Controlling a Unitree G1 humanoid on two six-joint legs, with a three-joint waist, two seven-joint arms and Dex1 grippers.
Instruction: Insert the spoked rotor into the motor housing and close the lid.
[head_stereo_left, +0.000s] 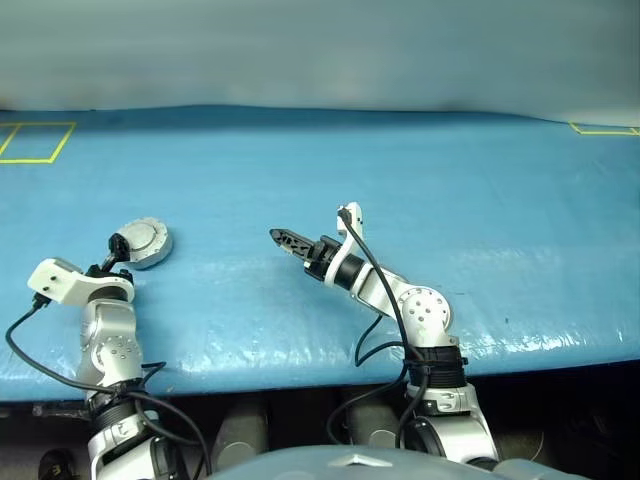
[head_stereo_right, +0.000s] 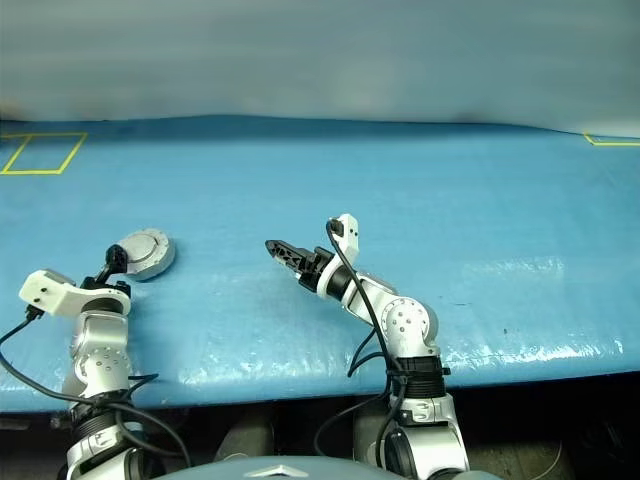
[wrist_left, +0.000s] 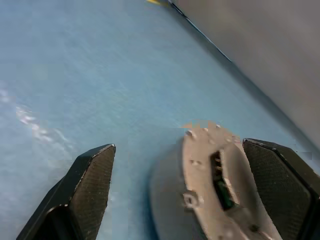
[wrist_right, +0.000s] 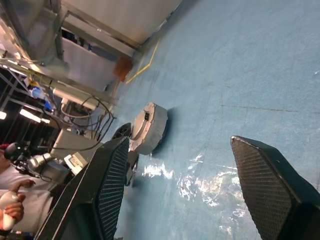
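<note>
Left eye view: the motor housing (head_stereo_left: 146, 243) lies flat on the blue surface (head_stereo_left: 400, 180), far to the robot's left, with the lid (head_stereo_left: 148, 238) shut over it, plain silver face and rim studs up. The spoked rotor is presumably inside (cannot confirm, the lid covers it).

Left gripper (head_stereo_left: 118, 247) sits just beside the housing. In the left wrist view its fingers (wrist_left: 82, 192) stand wide apart, straddling the housing's rim without clamping it; one pad looks very near the rim, contact uncertain. Judgement: a release posture, the assembly set down and let go.

Right gripper (head_stereo_left: 290, 240) hovers over bare surface near the middle, well apart from the housing, fingers (wrist_right: 102, 195) spread with nothing between them. Likely parked clear so the left arm has room.

Task reads as essentially complete; what remains is pulling the left arm away without nudging the housing.

Yellow tape outlines (head_stereo_left: 35, 141) mark the far corners. No brand, label or legible writing anywhere.
</note>
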